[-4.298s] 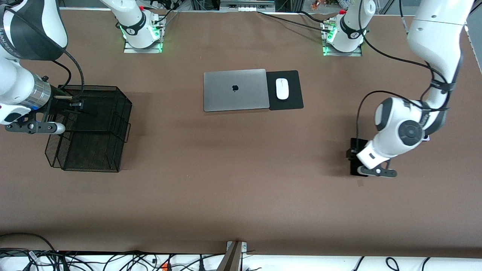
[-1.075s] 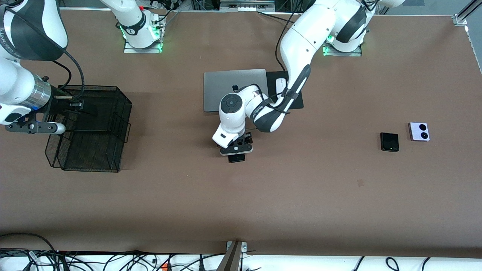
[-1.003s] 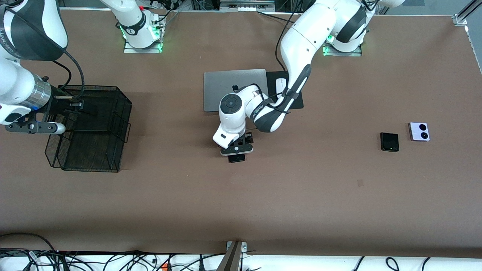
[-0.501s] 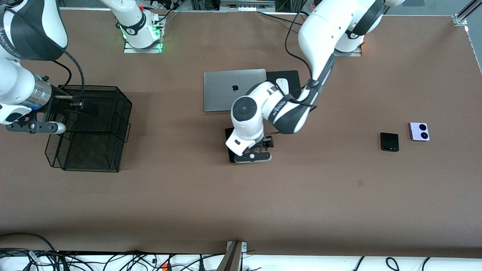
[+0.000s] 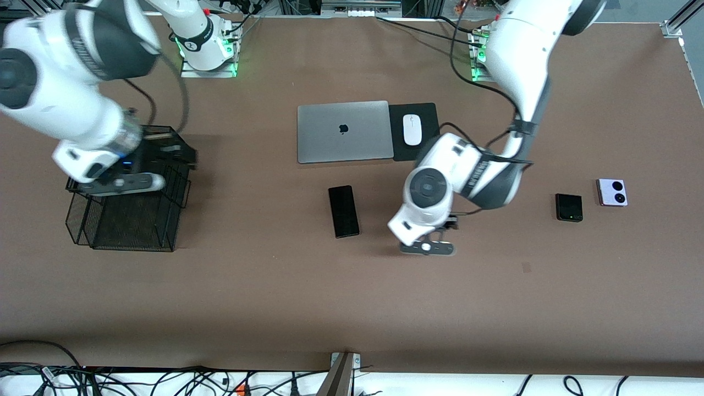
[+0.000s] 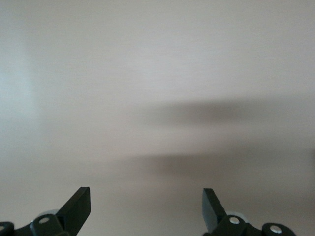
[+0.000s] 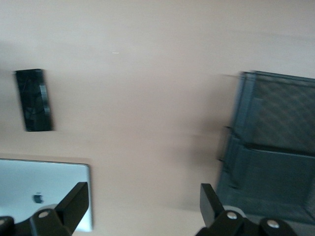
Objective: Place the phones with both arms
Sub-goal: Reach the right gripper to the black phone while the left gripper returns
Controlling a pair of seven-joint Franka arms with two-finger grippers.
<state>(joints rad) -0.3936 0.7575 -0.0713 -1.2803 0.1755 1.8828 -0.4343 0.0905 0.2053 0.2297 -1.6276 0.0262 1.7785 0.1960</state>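
The long slim black slab phone, on the table beside the left gripper, has a smooth, glossy glass-like face. The small squarish black folded phone looks glossy; the small square lilac phone next to it has a satin finish with two shiny black lenses. The brown table covering is matt. Below the right gripper, the black wire-mesh basket is thin matt metal. The closed silver laptop shows brushed matt metal, and the white mouse smooth plastic.

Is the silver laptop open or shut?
Shut: the silver laptop lies flat on the table, lid down with its logo facing up, no screen or keyboard showing.
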